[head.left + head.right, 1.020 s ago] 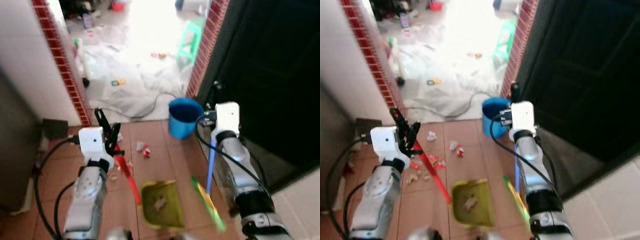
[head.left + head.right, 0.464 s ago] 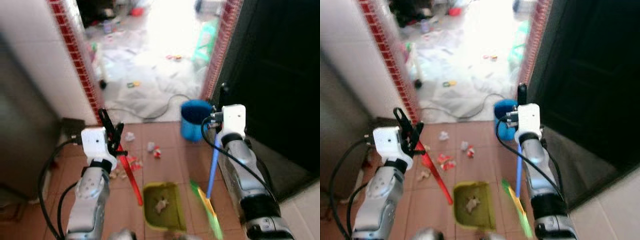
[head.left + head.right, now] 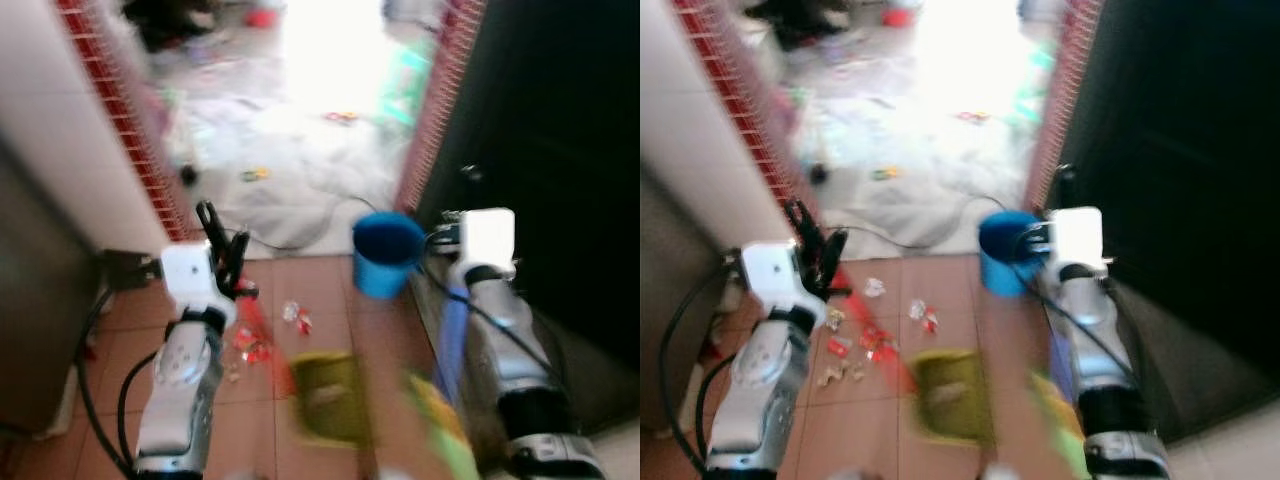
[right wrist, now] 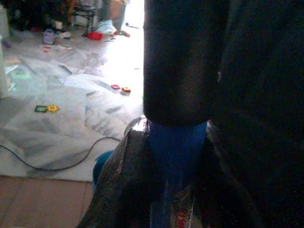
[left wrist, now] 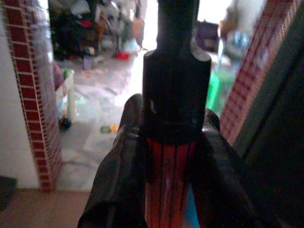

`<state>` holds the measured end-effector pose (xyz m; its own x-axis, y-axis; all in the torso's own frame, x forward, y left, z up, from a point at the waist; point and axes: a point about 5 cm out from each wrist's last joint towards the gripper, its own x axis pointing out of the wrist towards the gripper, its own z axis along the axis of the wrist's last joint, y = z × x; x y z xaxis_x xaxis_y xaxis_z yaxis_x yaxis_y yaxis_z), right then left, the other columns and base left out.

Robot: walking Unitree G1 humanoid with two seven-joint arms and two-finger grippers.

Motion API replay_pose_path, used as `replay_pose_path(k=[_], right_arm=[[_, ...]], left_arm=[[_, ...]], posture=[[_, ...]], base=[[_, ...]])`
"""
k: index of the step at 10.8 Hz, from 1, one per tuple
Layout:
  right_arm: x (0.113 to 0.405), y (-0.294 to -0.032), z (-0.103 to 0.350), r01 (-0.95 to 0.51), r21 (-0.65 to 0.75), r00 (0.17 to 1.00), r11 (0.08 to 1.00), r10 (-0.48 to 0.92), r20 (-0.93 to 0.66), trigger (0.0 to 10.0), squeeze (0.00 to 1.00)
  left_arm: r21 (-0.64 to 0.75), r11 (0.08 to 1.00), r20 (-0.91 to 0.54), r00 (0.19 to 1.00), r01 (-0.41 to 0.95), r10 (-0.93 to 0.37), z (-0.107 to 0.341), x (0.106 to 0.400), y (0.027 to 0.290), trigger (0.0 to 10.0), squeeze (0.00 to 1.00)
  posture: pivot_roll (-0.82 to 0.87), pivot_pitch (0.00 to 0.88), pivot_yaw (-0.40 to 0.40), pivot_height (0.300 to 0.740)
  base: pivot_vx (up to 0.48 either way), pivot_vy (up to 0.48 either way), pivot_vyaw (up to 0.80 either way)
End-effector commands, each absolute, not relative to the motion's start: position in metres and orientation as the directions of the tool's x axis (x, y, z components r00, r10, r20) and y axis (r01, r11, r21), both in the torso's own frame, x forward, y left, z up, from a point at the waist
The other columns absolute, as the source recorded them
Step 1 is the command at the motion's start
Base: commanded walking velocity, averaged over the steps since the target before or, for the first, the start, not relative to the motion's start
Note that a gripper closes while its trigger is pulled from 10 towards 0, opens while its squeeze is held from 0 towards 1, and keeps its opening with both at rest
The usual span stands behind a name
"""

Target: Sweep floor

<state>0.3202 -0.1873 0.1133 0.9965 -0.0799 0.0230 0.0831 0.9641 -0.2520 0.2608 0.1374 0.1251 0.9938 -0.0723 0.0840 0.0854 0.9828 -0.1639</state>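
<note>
Since the earlier frames the head camera has been swung, so the whole scene is shifted and blurred; the blue bucket [image 3: 386,253] is still seen just right of the middle of the picture, and the arms are kept in much the same pose.

At 9 o'clock a white wall with a red brick edge [image 3: 120,120] is seen, with a dark box [image 3: 125,268] at its foot. At about 8 o'clock the left gripper [image 3: 222,250] is held up, its black fingers [image 5: 121,180] closed on the red handle [image 5: 167,185], which is topped by a black cap [image 5: 175,90]. From the gripper the handle is run down toward 6 o'clock to the yellow-green dustpan [image 3: 330,395], which is rested on the terracotta tiled floor [image 3: 320,290]. Scattered red and white litter [image 3: 270,325] lies on the tiles just beside the dustpan, between it and the doorway.

At 12 o'clock a bright room is seen through the doorway, with a pale sheet [image 3: 290,180], a black cable [image 4: 57,161] and a green stool [image 3: 400,85].

At 3 o'clock the right gripper [image 4: 173,156] is closed on the blue broom handle [image 4: 173,166], below its dark upper end. The green broom head [image 3: 445,425] is blurred on the floor near 5 o'clock, just beside the dustpan. A dark door [image 3: 560,150] is seen at far right.
</note>
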Motion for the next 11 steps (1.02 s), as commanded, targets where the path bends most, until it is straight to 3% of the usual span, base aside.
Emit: replay_pose_path(k=[1, 3, 9, 11], right_arm=[[0.326, -0.173, 0.127, 0.056, -0.24, 0.996, 0.969, -0.037, 0.079, 10.0, 0.0], [0.327, -0.174, 0.127, 0.057, -0.246, 0.996, 0.968, -0.039, 0.079, 10.0, 0.0], [0.327, -0.176, 0.124, 0.055, -0.257, 0.997, 0.965, -0.041, 0.06, 10.0, 0.0], [0.327, -0.174, 0.123, 0.049, -0.258, 0.998, 0.965, -0.036, 0.055, 10.0, 0.0]], left_arm=[[-0.149, 0.987, 0.152, 0.988, 0.052, -0.029, 0.141, 0.263, 0.147, 10.0, 0.0], [-0.163, 0.987, 0.227, 0.973, 0.005, 0.032, 0.162, 0.267, 0.151, 10.0, 0.0], [-0.273, 0.962, 0.461, 0.882, 0.032, 0.102, 0.253, 0.279, 0.155, 10.0, 0.0], [-0.261, 0.965, 0.464, 0.879, 0.017, 0.11, 0.258, 0.284, 0.159, 10.0, 0.0]], posture=[[-0.05, 0.0, -0.021, 0.74], [-0.05, 0.0, -0.028, 0.74], [-0.06, 0.0, -0.032, 0.74], [-0.05, 0.0, -0.033, 0.74]], base=[[0.458, 0.0, -0.51], [0.458, 0.0, -0.24], [0.451, 0.0, 0.0], [0.45, 0.0, 0.0]])
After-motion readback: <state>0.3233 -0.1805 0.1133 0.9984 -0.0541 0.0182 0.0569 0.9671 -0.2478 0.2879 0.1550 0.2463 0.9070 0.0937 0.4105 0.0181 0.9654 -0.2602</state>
